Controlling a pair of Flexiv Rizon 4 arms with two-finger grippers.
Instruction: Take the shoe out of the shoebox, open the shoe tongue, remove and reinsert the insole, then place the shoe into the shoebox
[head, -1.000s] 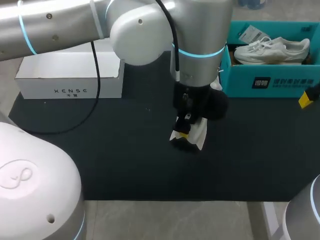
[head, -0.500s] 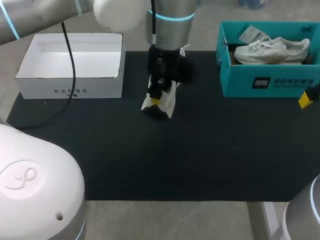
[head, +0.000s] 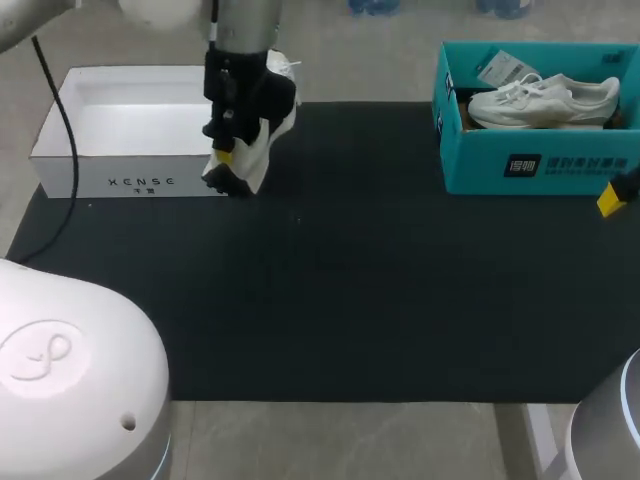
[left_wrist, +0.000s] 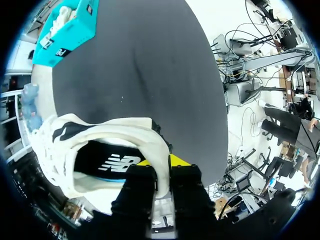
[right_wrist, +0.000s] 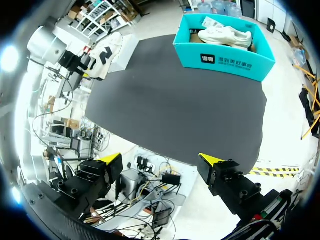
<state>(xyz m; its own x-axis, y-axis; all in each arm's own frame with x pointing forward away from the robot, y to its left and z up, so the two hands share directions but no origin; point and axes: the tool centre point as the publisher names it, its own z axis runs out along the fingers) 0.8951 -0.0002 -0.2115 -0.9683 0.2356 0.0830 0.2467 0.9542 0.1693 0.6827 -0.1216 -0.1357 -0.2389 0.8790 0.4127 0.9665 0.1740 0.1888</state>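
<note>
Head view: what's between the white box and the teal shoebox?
In the head view, just the cream shoe in the left jaws, at the white box's edge; from there to the teal shoebox the black mat is bare.

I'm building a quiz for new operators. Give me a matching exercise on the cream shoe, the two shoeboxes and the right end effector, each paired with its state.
Things:
1. cream shoe
2. white shoebox
3. teal shoebox
4. right end effector

States:
A. holds a white sneaker
B. open, gripping nothing
C. clamped at the heel by the left end effector
D. nothing visible inside

Pairs: 1-C, 2-D, 3-A, 4-B
</note>
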